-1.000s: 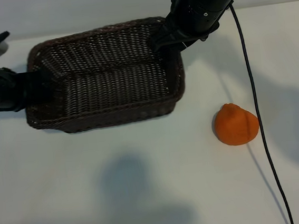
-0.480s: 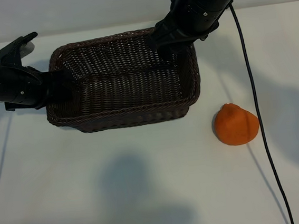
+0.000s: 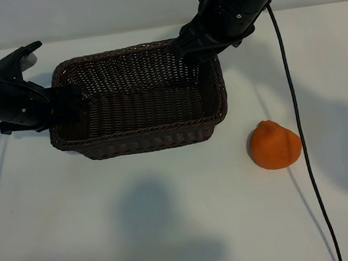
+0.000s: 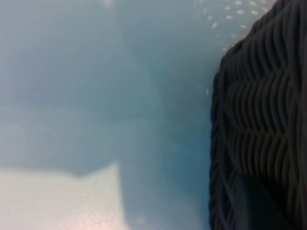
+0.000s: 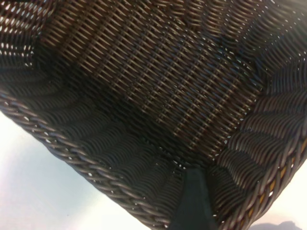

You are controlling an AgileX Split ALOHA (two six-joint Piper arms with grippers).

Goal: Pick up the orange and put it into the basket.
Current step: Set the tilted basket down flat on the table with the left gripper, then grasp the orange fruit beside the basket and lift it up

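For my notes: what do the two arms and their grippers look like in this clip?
Both arms are black with a matte finish. The left gripper sits on a chunky rounded black housing, with a dark pointed part sticking up behind it. The right gripper has a bulky black body dotted with small screws. A thin black cable hangs from the right arm across the table.

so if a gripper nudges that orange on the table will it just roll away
Probably only a short way. The orange looks lumpy with a pointed top, not a true ball, so it would likely wobble and stop. Its matte skin suggests decent grip. It sits on bare table, apart from the basket, so nothing would block it.
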